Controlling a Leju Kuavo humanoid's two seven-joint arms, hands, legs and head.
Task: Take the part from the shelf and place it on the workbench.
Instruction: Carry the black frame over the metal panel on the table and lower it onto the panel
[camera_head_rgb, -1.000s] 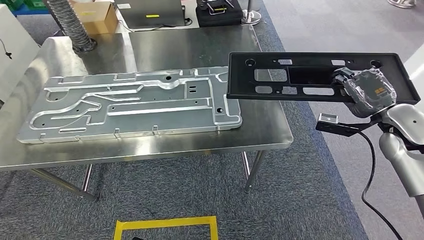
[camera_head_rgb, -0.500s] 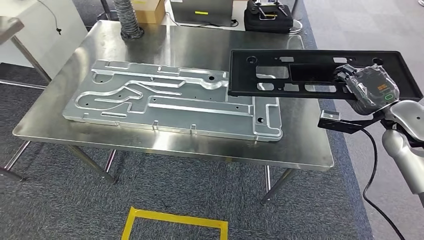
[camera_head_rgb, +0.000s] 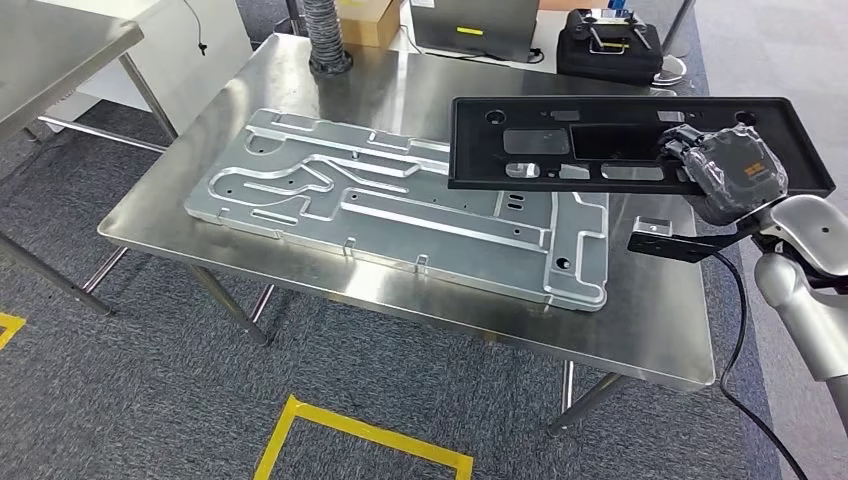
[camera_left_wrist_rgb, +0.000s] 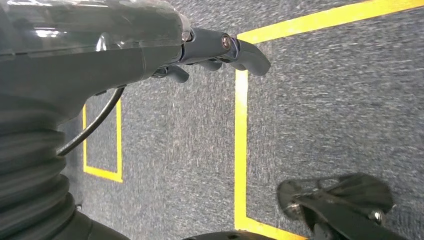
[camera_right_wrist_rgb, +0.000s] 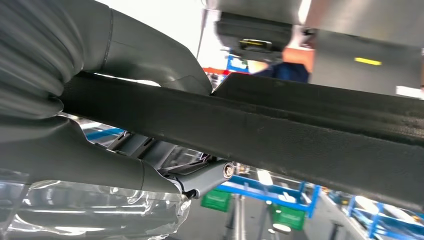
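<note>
Black plastic panel (camera_head_rgb: 640, 145) gripped by right hand (camera_head_rgb: 725, 175), hovering over workbench's right edge (camera_head_rgb: 690, 330); carry step, next lower beside aluminium plate (camera_head_rgb: 400, 205).

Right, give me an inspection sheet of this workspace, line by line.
Surface: steel workbench, bare along its near edge.
Job's things: black part held flat in the air over the workbench's right end, not set down.
Clutter: big machined aluminium plate lying flat; ribbed hose, cardboard box and black case at the far edge.
Hands: right hand grips the part's right portion; left hand hangs over the carpet, holding nothing.
Cables: black cable by the right arm.
Surroundings: grey carpet, yellow floor tape.
</note>
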